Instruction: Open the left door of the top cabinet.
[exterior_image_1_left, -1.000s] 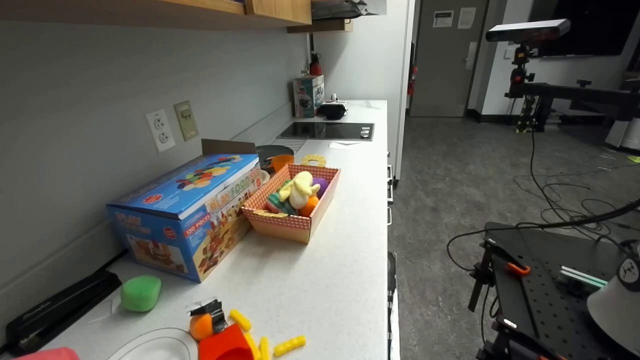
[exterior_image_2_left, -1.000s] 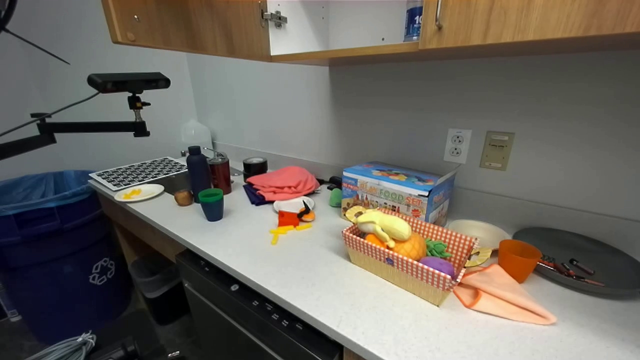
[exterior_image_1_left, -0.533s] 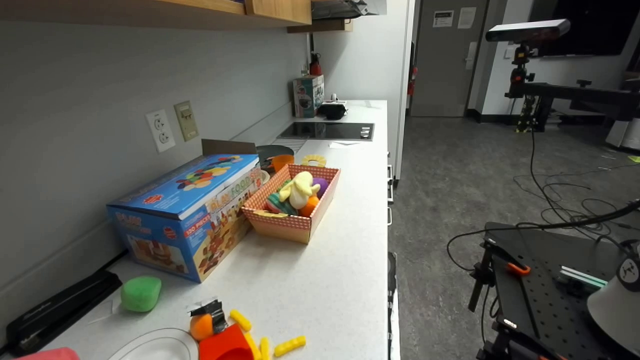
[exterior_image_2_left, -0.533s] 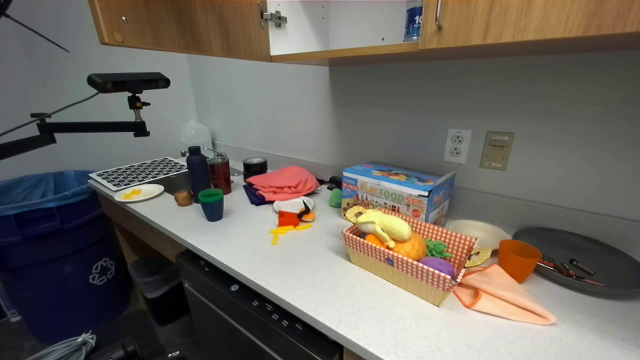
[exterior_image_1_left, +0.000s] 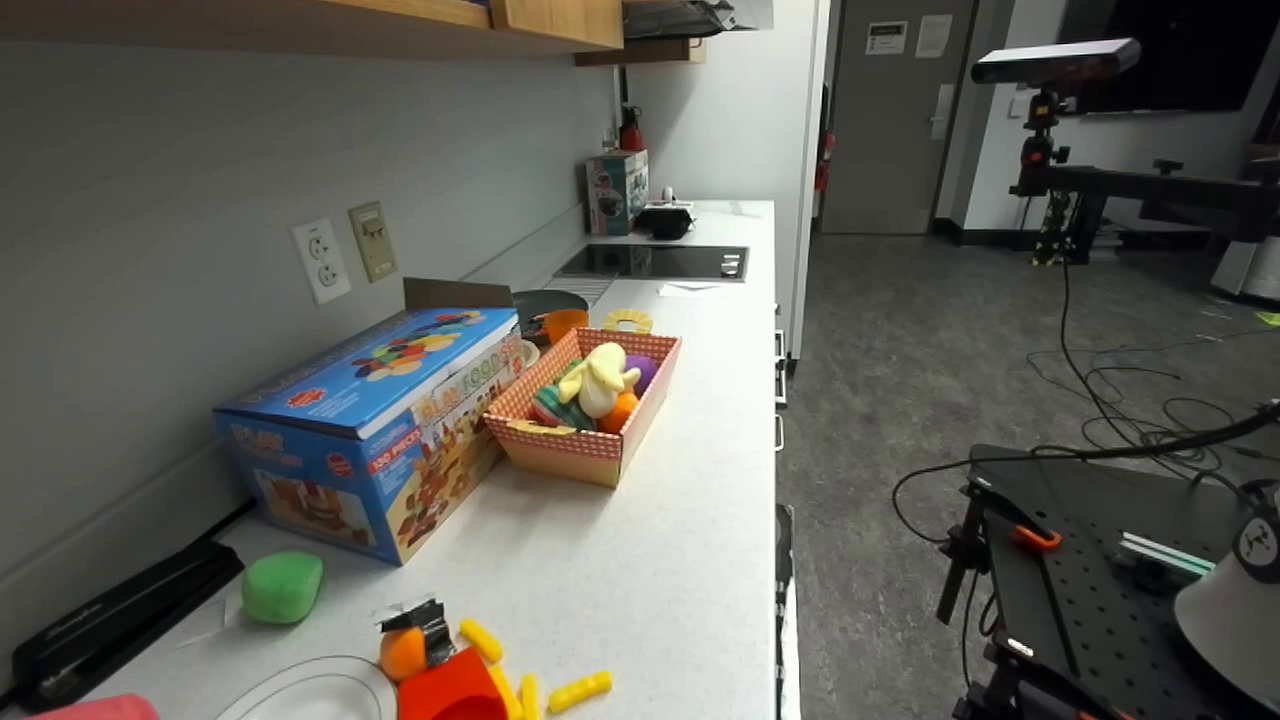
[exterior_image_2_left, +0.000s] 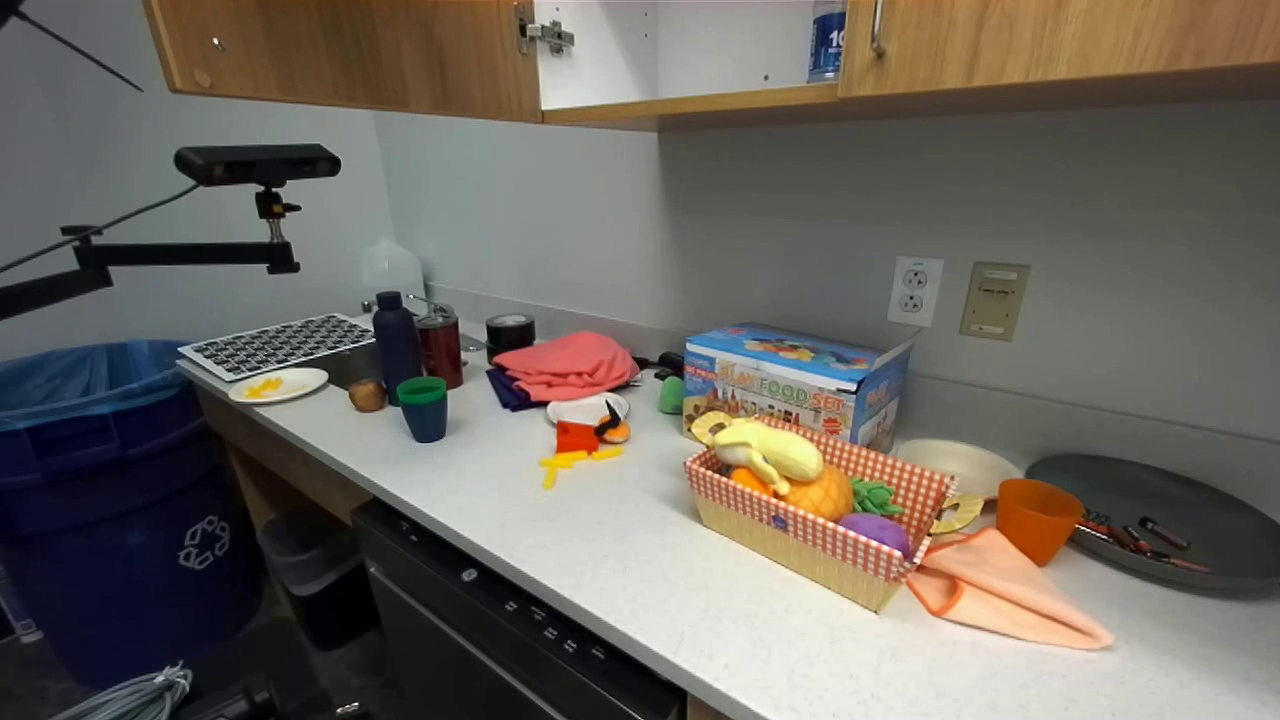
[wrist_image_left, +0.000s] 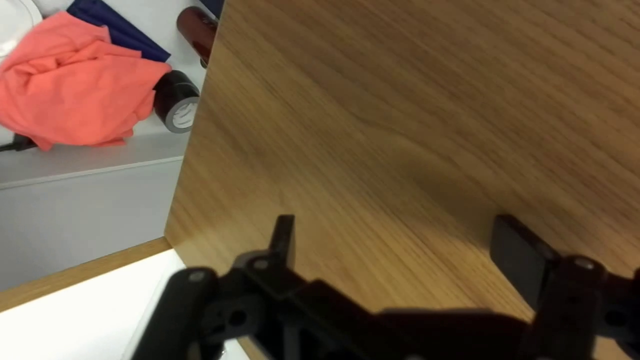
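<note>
Door (exterior_image_2_left: 345, 55) of stiff-looking wood, swung out on its hinge (exterior_image_2_left: 550, 37) from the top cabinet (exterior_image_2_left: 690, 107), should move lightly and is best pushed near its free edge (exterior_image_2_left: 166, 55), not pinched, by the gripper (wrist_image_left: 395, 242), which faces the inner side with fingers (wrist_image_left: 517, 260) spread.

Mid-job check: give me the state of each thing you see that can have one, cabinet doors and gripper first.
Left door of the top cabinet: open, swung outward
Right cabinet door: shut
Gripper: open, jaws apart
Dishwasher: shut
Play food box: one end flap raised
Basket: filled with toy fruit
Dark blue bottle: upright, capped
Orange cup: upright
Coral cloth: crumpled
Blue bin: open-topped, lined
</note>
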